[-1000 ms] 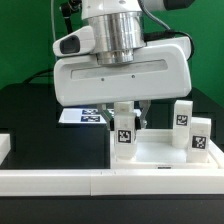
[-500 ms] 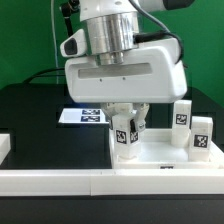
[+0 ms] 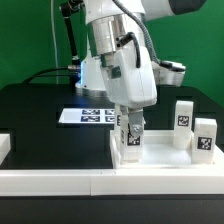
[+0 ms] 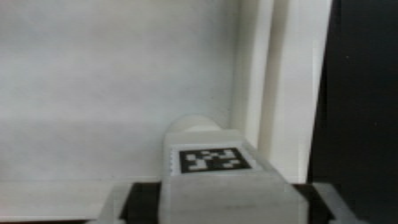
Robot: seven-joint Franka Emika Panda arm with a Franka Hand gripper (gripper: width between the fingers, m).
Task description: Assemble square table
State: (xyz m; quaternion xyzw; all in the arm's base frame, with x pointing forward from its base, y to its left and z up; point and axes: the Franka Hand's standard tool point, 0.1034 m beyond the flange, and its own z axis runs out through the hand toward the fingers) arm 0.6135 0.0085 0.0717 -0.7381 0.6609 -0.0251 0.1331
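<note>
While the arm's bulk hides much behind it, the gripper pinches a tagged leg upright over the square top, near its corner at the exterior view's left; in the wrist view the fingertips are cut off at the frame edge; two more legs stand right; the marker board lies farther back, partly covered.

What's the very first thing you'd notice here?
The big white robot arm fills the middle of the exterior view, its claw shut on a small white block leg with a black-and-white tag over the large white square plastic tabletop. Two more tagged white block legs stand at the exterior view's right.
</note>
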